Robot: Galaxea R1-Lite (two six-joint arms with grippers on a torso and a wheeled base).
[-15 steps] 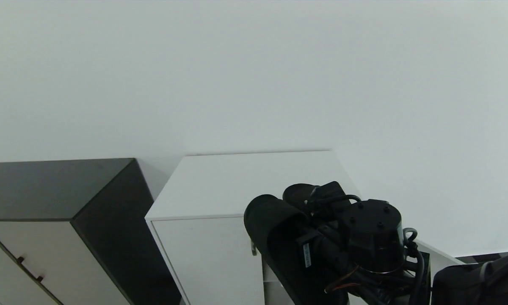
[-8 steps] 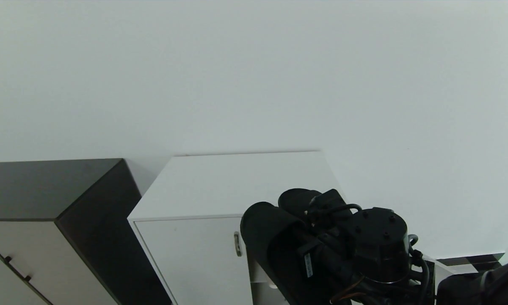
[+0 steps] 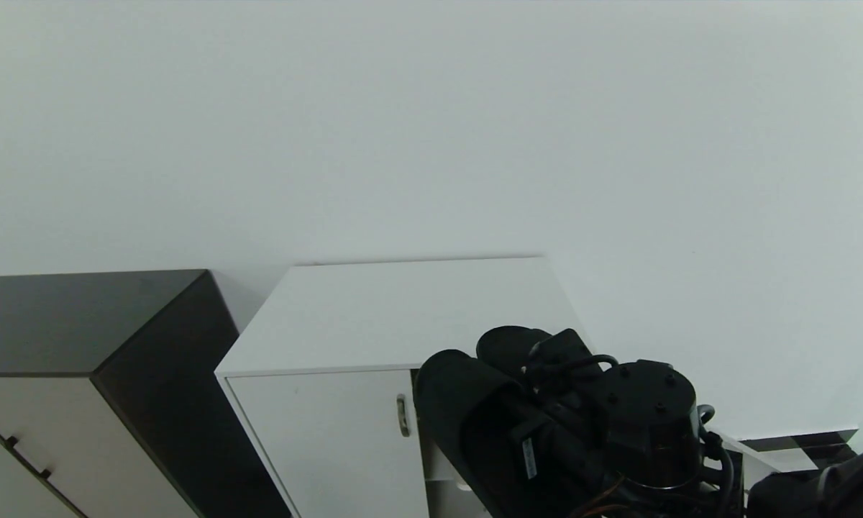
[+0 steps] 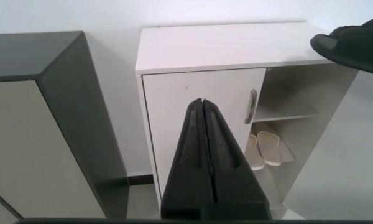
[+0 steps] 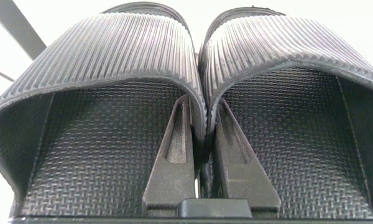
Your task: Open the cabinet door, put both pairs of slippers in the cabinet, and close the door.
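I find the right gripper (image 5: 202,158) clamped on the black slippers (image 5: 112,81) by their touching inner walls, before the open right half of the white cabinet (image 4: 224,46). Left gripper (image 4: 202,102) closed, empty. I would lower them level onto the shelf (image 4: 286,112) above the white slippers (image 4: 268,147).

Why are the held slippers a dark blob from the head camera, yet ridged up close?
Head view: the black ribbed rubber slippers stand dark against the bright white cabinet, so they read as a silhouette. Right wrist view: light falls across their straps, picking out the ridges. Left wrist view: the white cabinet has its open side in soft shade.
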